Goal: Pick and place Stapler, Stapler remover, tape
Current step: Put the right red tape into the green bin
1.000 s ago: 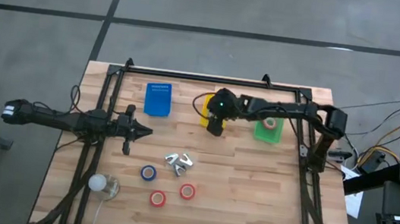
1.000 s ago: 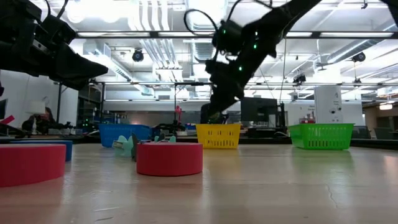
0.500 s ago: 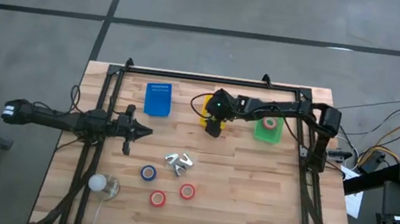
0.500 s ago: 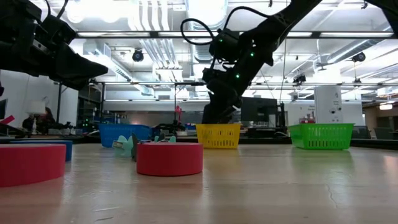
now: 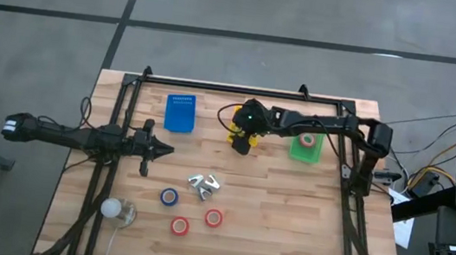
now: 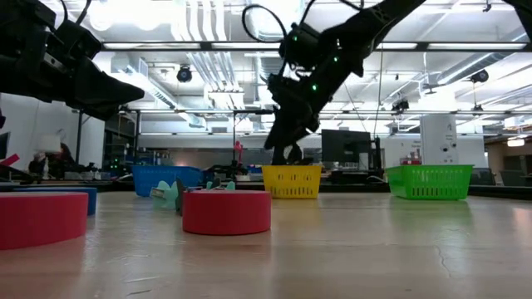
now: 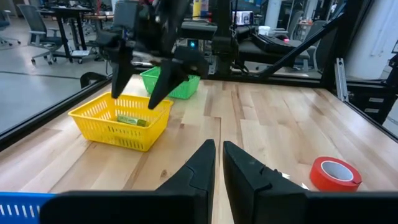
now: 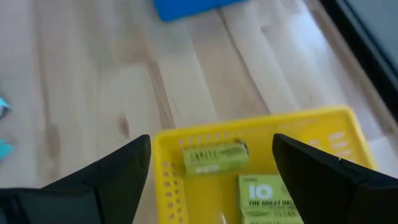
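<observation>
The small ring-shaped tape rolls, one blue [image 5: 169,196] and two red [image 5: 179,225], lie on the wooden table [image 5: 287,213] near its front, beside the pale metal staple removers [image 5: 204,184]. The right wrist view shows the yellow mesh basket [image 8: 323,124] holding small green boxes [image 8: 214,157], with the right gripper [image 5: 242,141] above it, fingers spread wide and empty. The left gripper [image 7: 216,163] hovers at the table's left, fingers nearly closed, holding nothing.

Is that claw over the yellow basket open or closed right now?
Open. The right gripper hangs above the yellow basket with its two fingers spread wide apart and nothing between them; green items lie in the basket below.
</observation>
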Available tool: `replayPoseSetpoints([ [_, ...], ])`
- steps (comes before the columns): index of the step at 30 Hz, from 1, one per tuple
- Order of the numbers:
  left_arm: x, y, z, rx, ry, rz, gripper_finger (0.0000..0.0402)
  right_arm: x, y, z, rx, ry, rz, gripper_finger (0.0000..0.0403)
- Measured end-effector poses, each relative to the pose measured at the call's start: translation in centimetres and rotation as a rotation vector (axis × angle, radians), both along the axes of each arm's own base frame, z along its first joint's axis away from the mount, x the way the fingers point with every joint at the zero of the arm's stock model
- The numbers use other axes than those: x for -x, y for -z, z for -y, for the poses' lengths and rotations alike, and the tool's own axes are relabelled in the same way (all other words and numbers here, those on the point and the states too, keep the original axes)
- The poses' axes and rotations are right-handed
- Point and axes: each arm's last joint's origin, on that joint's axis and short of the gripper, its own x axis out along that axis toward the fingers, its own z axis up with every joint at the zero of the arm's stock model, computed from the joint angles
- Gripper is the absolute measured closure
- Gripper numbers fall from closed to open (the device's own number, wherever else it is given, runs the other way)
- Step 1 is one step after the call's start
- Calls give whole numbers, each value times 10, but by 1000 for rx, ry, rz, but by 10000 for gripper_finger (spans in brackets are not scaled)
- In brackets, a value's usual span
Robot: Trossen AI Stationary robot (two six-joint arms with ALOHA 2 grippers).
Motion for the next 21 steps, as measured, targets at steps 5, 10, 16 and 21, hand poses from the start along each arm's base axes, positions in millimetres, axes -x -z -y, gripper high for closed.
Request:
replayPoseSetpoints([
  [5,0,0,0,0,-1,0,367,-5,-16,-16,11,-42,45,66],
  [10,0,0,0,0,0,0,367,-14,-24,-42,6,-102,76,73],
  [16,0,0,0,0,0,0,367,-20,-27,-82,-23,-177,92,83],
  [21,0,0,0,0,0,0,367,-21,-27,-118,-76,-222,99,91],
])
